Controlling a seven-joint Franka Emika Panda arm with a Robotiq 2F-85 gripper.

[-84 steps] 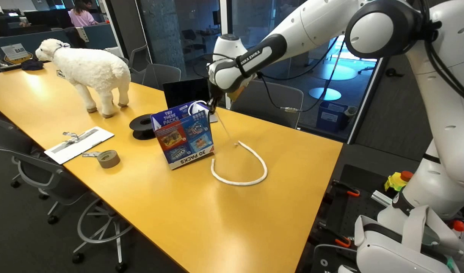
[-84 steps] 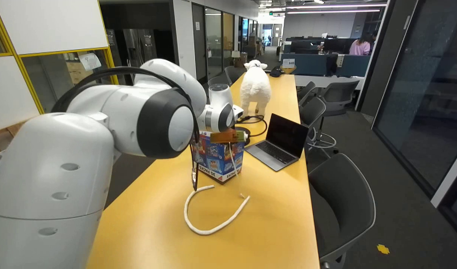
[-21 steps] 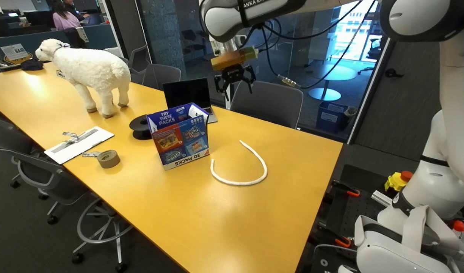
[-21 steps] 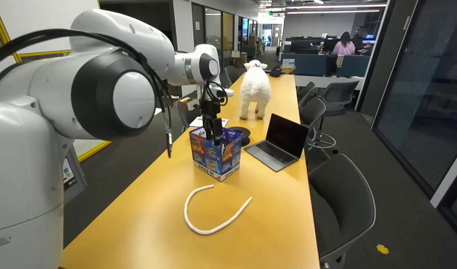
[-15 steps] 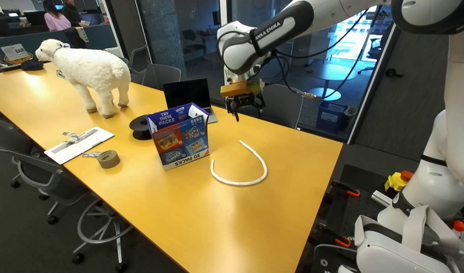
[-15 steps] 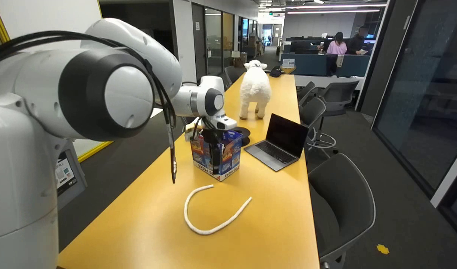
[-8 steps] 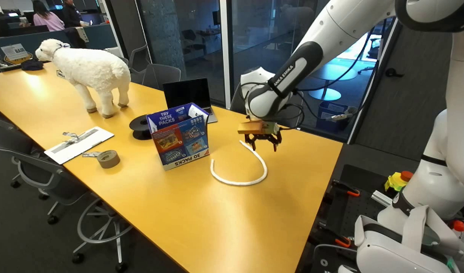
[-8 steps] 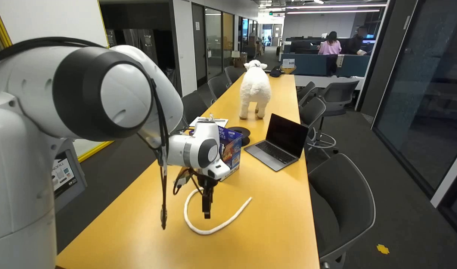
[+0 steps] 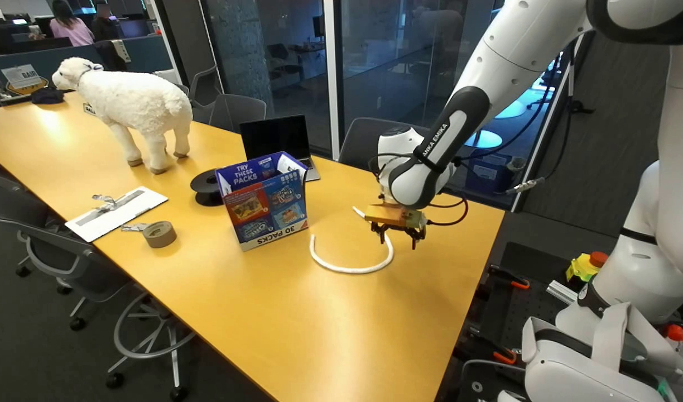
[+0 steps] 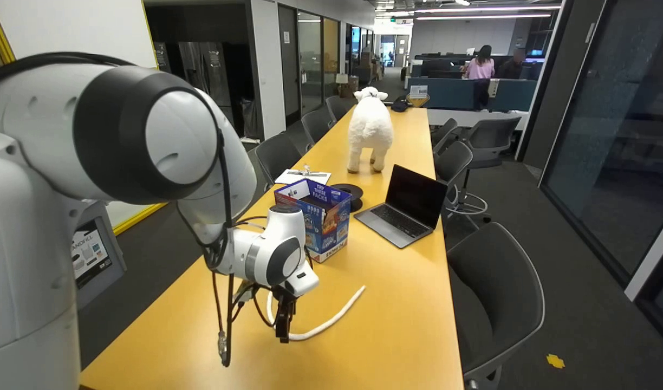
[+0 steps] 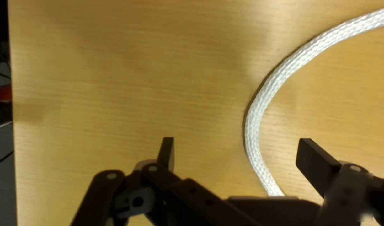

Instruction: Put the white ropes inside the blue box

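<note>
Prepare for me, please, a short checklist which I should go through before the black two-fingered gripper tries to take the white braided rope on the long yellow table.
1. The gripper is open and holds nothing: ok.
2. The rope is lined up with the jaws: ok, in the wrist view it passes between them.
3. The whole rope shows in the wrist view: not ok, it runs out at the right edge.
4. The jaws are low enough to close: cannot tell, their height over the table is unclear.
5. The blue cardboard box with printed pictures is open on top: ok.
6. The box has room inside: cannot tell, its walls hide the bottom.
</note>
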